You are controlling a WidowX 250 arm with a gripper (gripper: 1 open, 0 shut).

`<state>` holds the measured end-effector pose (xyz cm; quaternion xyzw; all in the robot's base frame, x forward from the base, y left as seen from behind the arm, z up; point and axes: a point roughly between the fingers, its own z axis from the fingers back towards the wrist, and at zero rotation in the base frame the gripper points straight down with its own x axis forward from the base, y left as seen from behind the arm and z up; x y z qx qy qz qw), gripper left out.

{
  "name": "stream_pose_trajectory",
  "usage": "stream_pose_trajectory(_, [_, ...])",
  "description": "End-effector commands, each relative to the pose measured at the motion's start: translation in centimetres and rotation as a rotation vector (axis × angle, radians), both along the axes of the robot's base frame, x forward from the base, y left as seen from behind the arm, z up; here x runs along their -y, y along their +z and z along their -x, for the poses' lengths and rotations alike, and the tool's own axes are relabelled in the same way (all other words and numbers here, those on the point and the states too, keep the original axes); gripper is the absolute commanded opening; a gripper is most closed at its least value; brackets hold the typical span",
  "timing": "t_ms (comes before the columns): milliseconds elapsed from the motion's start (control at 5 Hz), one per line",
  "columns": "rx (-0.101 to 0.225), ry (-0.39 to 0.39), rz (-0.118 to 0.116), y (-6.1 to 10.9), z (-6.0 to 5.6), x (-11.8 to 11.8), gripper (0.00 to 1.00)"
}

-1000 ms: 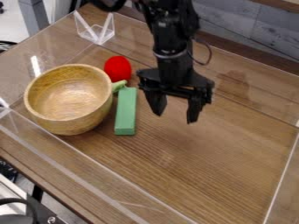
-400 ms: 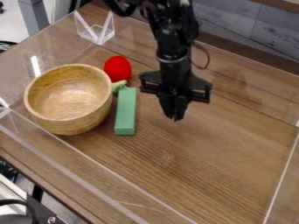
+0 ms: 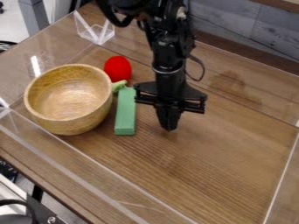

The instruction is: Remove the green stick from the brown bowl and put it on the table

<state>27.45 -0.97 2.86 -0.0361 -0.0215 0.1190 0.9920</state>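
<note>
"Looking at the bench [image 3: 216, 157], where is the green stick [image 3: 125, 112]?"

"Flat on the wood, just to the right of the brown bowl [image 3: 69, 98] as the camera sees it, out of the bowl altogether."

"And the pincer [image 3: 170, 121]?"

"Narrow, its fingers drawn together, pointing down over the bench beside the stick, holding nothing I can see."

"Anything red?"

"A ball [image 3: 118, 66], near the stick's far end, beyond the bowl's rim."

The table [image 3: 208, 174] is brown wood with lines in it. Right on it sit a round wooden bowl [image 3: 69, 96] — light brown — a flat green stick [image 3: 126, 112] beside it, and a red ball [image 3: 118, 66] near both.
</note>
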Motion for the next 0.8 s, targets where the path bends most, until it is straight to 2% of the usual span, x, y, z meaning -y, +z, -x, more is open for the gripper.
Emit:
stream_pose_trajectory(0, [0.047,-0.034,0.006,1.2,-0.6,0.1,0.00])
stream_pose_trajectory(200, [0.036,-0.064,0.013,1.0,-0.6,0.2,1.00])
stream_pose_trajectory(400, [0.028,-0.115,0.021,1.6,-0.8,1.1,1.00])
stream_pose_trajectory(600, [0.040,-0.152,0.036,3.5,-1.3,1.8,1.00])
